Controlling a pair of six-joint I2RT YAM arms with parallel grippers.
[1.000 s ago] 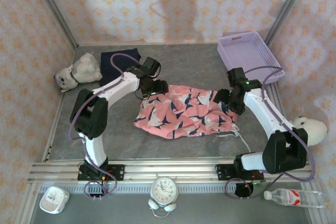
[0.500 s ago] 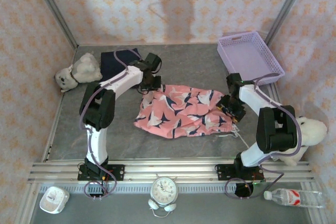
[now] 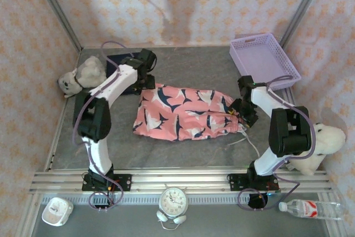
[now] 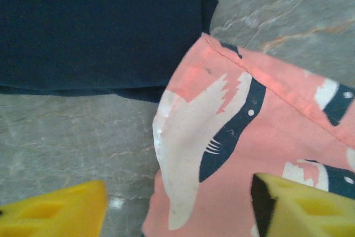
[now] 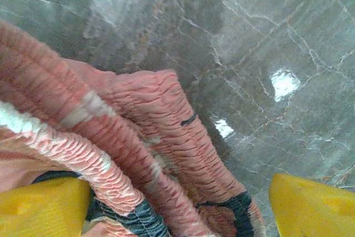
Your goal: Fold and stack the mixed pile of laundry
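left tool (image 4: pixel 177 215) wide open, holding nothing. Its pads (image 4: pixel 52 209) hover well above the far-left hem corner of the pink garment (image 3: pixel 183 112), and that corner touches the folded edge of the navy garment (image 4: pixel 100 26). right tool (image 5: pixel 177 209) is spread wide too, gripping nothing, with the bunched waistband edge between its pads. The pink garment lies flat in the middle of the counter (image 3: pixel 194 154), with bare strips in front and behind. The navy garment sits far left. lavender basket (image 3: pixel 263 56) far right, well apart.
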